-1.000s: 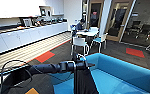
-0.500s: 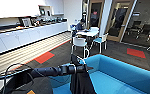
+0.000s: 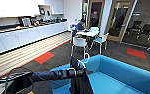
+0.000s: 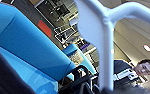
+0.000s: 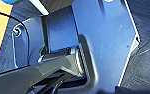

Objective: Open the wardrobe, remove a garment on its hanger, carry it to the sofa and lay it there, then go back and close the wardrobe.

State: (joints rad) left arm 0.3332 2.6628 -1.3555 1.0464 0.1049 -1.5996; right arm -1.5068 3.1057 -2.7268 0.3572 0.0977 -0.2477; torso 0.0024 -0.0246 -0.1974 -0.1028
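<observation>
The left arm [image 3: 53, 74], a dark jointed tube, reaches in from the left of the head view and ends at the left claw [image 3: 79, 72], which is clamped on the hanger [image 3: 84, 60]. The hanger is thin, pale and smooth, and its curved hook rises just above the claw. In the left wrist view its white plastic neck [image 4: 104, 47] stands close to the camera as a round-edged bar that forks at the top. The garment [image 3: 79, 83], of limp black fabric, hangs from the hanger in soft folds and drops straight below the arm, in front of the sofa's near end.

The sofa [image 3: 121, 75] is bright blue-turquoise and upholstered, with a broad flat seat and a low padded back with rounded edges. In the left wrist view the same blue padding [image 4: 28, 47] slants across as a smooth, matte cushion.

Beyond the sofa stand a white table [image 3: 91, 32] and small white chairs [image 3: 79, 42] with thin metal legs. A person [image 3: 79, 25] sits at the table. The floor is dark carpet [image 3: 111, 52] with red patches. A long white counter [image 3: 28, 35] runs along the left wall.

The right wrist view shows dark blue robot plates over dark carpet; whether the right claw is apart or together I cannot tell.
</observation>
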